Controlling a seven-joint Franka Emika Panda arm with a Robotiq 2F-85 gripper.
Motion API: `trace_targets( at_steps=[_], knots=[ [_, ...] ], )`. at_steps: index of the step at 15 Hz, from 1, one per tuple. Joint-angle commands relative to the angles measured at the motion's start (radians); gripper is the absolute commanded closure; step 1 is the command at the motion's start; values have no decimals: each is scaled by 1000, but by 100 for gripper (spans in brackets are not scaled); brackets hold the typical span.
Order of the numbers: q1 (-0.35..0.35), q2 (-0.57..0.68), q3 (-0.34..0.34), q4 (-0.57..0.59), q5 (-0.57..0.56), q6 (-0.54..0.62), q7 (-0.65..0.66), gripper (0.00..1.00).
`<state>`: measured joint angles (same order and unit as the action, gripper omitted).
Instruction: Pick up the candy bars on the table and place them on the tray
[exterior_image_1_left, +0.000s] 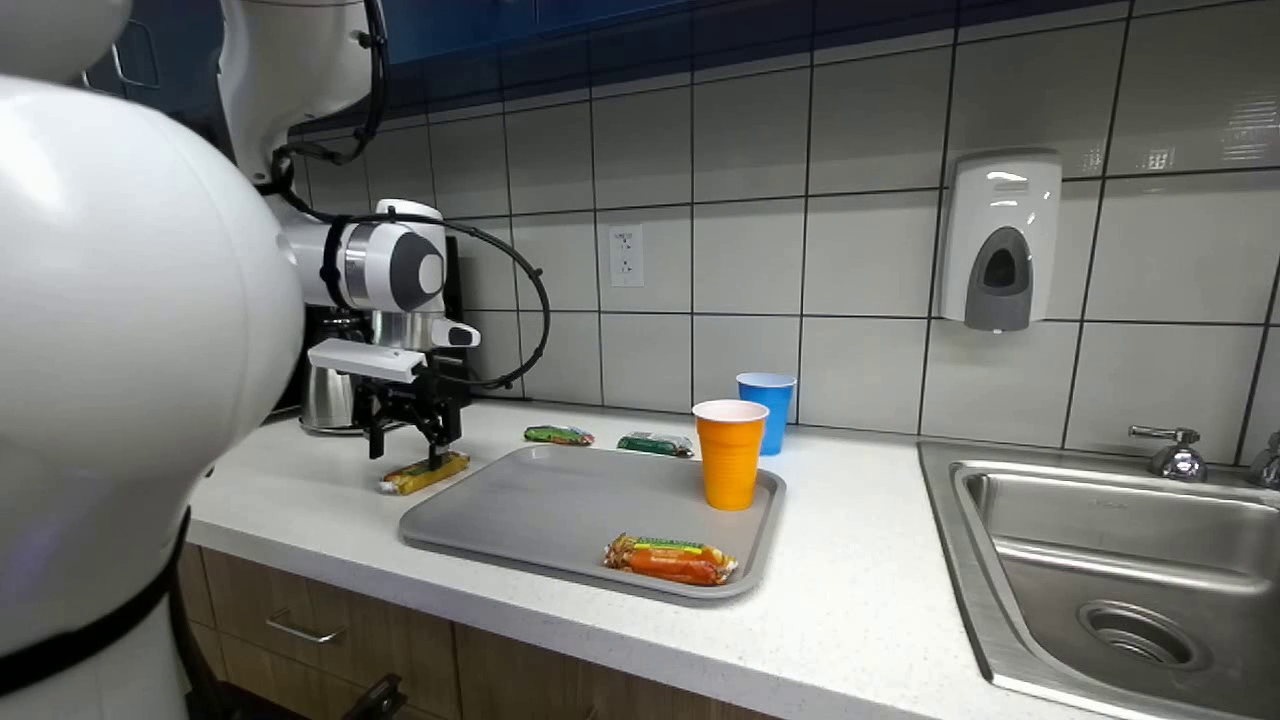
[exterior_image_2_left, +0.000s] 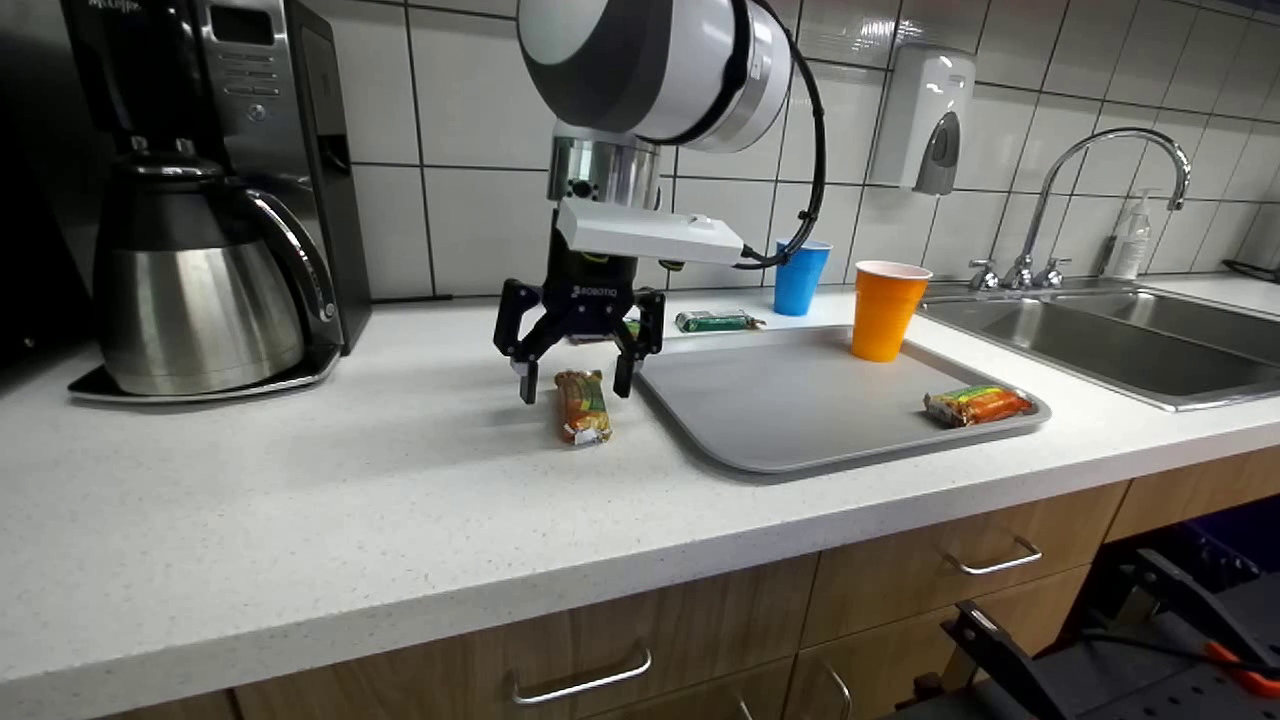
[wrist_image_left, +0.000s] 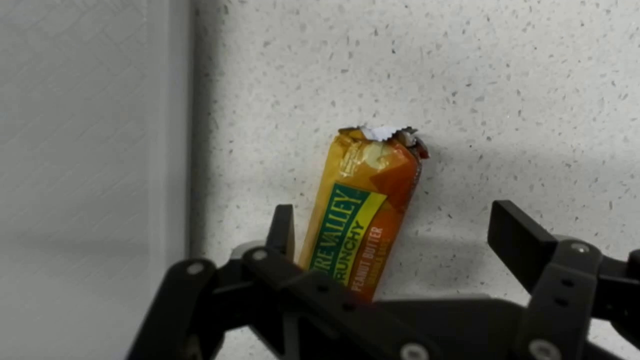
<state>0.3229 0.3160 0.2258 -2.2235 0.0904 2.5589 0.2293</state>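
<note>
The claw is low over the desk, on the left side of the tray, and its two fingers stand wide apart. Beneath it the yellow-orange bar lies flat on the desk, near the left rim of the tray and a little aslant to it. In the wrist view this bar shows between the two fingers, closer to the finger on the tray side; whether that finger touches the bar, I cannot tell. On its upper side one can read the words PEANUT BUTTER.

The left green bar, also on the desk, lies beyond the far left corner of the tray, and the right green bar lies beyond its far edge. On the tray itself, the orange cup stands upright in the far right part, and the orange-red packet lies by the near right corner. The blue cup stands upright on the desk, beyond the tray.

On the left of the desk there is a coffee machine with a steel jug. On the right, the steel sink is set into the desk, and a white dispenser is fixed on the tiled wall
</note>
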Motion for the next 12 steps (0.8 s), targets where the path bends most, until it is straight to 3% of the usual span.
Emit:
trace_targets(
  at_steps=[1,12],
  knots=[
    [-4,-1,3,0,-1,-2,0,0],
    [11,10,-9,5,-26,11,31,0]
  ],
)
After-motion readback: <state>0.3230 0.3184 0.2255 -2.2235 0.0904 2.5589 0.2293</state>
